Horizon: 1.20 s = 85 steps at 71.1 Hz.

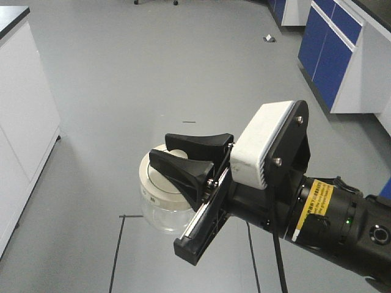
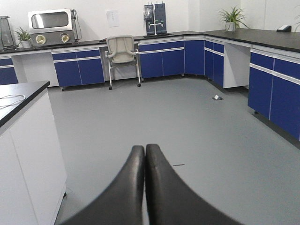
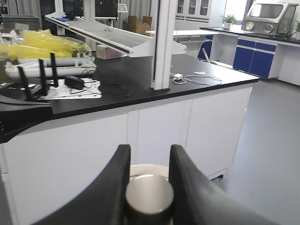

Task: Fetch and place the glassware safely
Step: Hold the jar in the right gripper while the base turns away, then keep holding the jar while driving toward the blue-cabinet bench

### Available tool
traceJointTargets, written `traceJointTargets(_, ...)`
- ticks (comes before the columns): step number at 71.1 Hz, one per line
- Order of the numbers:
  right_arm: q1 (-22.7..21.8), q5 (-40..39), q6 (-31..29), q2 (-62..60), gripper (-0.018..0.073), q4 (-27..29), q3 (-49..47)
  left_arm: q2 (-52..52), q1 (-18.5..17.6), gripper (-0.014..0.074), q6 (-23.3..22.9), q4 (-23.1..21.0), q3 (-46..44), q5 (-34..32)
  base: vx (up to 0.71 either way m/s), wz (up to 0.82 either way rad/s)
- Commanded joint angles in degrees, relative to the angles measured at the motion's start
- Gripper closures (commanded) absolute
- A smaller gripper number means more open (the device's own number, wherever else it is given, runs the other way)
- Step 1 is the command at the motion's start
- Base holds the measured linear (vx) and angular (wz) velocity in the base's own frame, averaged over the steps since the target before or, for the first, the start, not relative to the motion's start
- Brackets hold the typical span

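Grips with the right gripper (image 1: 160, 148), its two black fingers narrowed onto a knob (image 1: 178, 152). Hovers over the grey floor (image 1: 153, 73), with one white, black-topped bench (image 3: 140, 93) filling much of the right wrist view, blue cabinets (image 2: 164, 61) along the walls, and one chair (image 2: 123, 54) seen whole only from the left wrist. Reaches in from the lower right of the front view along the right arm (image 1: 342, 220), stretched leftward, a white camera housing (image 1: 269, 143) riding the wrist. Holds the left gripper (image 2: 145, 148) level and pressed finger to finger. Carries one glass jar (image 1: 162, 213) in the air, resting on no surface, hung from the right gripper alone. Tops it with one cream-white lid (image 1: 153, 177), one knob at its centre. Shows the clear glass body in the front view only; gives just the knob top and a sliver of lid rim from the right wrist.
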Motion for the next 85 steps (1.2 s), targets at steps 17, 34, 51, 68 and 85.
traceJointTargets(17,0.0,-5.1,-0.2,-1.7,0.0563,0.8,-1.8,0.5,0.0,0.0603,-0.5,-0.2,-1.7,-4.1,0.5,0.06)
traceJointTargets(34,0.0,-5.1,-0.2,-1.7,0.0563,0.8,-1.8,0.5,0.0,0.0603,-0.5,-0.2,-1.7,-4.1,0.53,0.1)
traceJointTargets(51,0.0,-5.0,-0.2,-1.7,0.0563,0.8,-1.8,0.5,0.0,0.0603,-0.5,-0.2,-1.7,-4.1,0.54,0.05)
traceJointTargets(68,0.0,-5.0,-0.2,-1.7,0.0563,0.8,-1.8,0.5,0.0,0.0603,-0.5,-0.2,-1.7,-4.1,0.54,-0.07)
traceJointTargets(85,0.0,-5.0,-0.2,-1.7,0.0563,0.8,-1.8,0.5,0.0,0.0603,-0.5,-0.2,-1.7,-4.1,0.54,-0.09)
